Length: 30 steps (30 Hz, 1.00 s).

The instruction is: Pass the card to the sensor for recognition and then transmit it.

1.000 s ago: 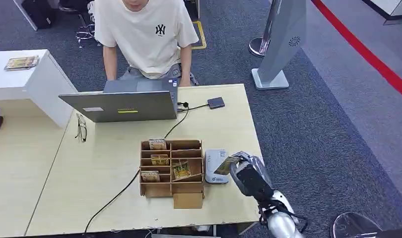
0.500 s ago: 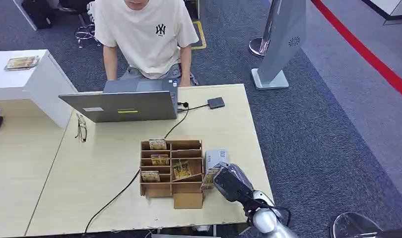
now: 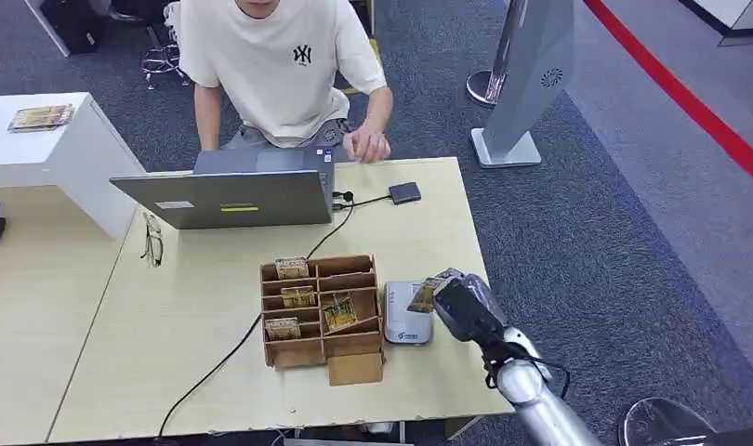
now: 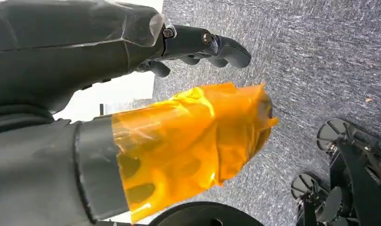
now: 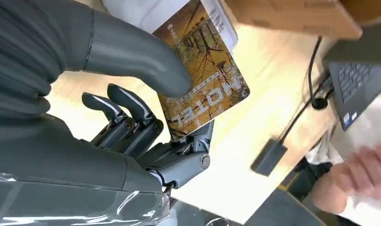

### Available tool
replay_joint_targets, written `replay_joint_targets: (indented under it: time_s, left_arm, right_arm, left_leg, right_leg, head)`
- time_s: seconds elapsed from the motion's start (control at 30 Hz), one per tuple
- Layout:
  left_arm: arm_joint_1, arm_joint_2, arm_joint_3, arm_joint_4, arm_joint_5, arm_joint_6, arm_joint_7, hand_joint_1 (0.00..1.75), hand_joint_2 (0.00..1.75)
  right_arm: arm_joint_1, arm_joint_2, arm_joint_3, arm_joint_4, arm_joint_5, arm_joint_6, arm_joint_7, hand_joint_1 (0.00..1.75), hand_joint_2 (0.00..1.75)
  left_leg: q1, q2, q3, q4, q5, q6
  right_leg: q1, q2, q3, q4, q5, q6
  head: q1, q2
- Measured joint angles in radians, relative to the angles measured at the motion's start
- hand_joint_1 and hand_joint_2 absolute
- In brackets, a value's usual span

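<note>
My right robot hand [image 3: 458,308] pinches the card [image 5: 202,80] between thumb and a finger — a yellow-printed card reading "HOTEL"; I hold it just above the white sensor [image 3: 405,314], which lies on the worktop [image 3: 205,307] beside the wooden card box [image 3: 322,316]; my left robot hand [image 4: 198,44] hangs over grey carpet with nothing in it, fingers loosely curled — a person [image 3: 280,65] sits behind the laptop [image 3: 229,197].
</note>
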Motion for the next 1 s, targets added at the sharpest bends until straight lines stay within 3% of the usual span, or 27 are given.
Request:
replay_joint_targets:
  time_s: [0.23,0.53,1.0]
  left_arm:
    - [0.000,-0.008,0.000,0.000,0.007,-0.009,0.008,0.00,0.00]
    - [-0.001,-0.012,0.000,-0.001,0.008,-0.018,0.012,0.00,0.00]
    - [-0.001,-0.014,0.000,-0.001,0.013,-0.017,0.019,0.00,0.00]
  right_arm:
    - [0.000,-0.010,-0.044,-0.010,-0.003,0.019,-0.001,1.75,1.75]
    - [-0.003,-0.010,-0.031,0.001,0.017,0.076,0.001,1.75,1.75]
    - [-0.012,-0.008,-0.021,0.011,0.010,0.058,-0.001,1.75,1.75]
  left_leg:
    - [0.000,0.000,0.000,0.000,0.000,0.000]
    - [0.000,0.000,0.000,0.000,0.000,0.000]
    - [0.000,0.000,0.000,0.000,0.000,0.000]
  right_leg:
    - [0.000,0.000,0.000,0.000,0.000,0.000]
    - [0.000,0.000,0.000,0.000,0.000,0.000]
    - [0.000,0.000,0.000,0.000,0.000,0.000]
  head:
    - [0.000,0.000]
    - [0.000,0.000]
    - [0.000,0.000]
